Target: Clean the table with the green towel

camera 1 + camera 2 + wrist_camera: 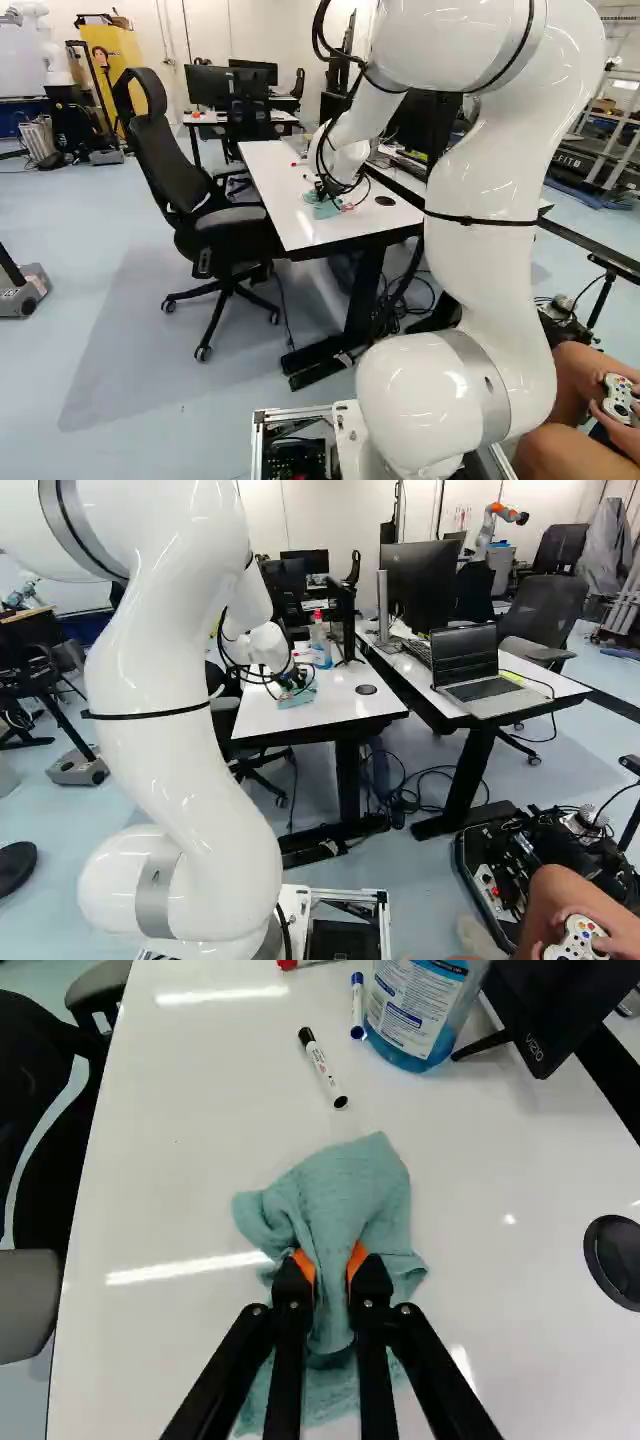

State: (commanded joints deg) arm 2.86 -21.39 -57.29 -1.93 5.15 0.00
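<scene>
In the left base view my gripper (328,190) is low over the white table (285,208), with the green towel (322,207) under it. The right base view has the towel (297,696) near the table's close end. In the wrist view the gripper (331,1265) is shut on a bunched fold of the towel (345,1185), an orange pad on each side. The rest of the cloth spreads on the tabletop ahead of and beneath the fingers.
Ahead of the towel lie a black-capped marker (323,1068), a blue-capped marker (357,1005) and a bottle of blue liquid (415,1010), beside a monitor (570,1000). A round black disc (615,1260) is set in the tabletop. A black chair (220,215) stands along the table's side.
</scene>
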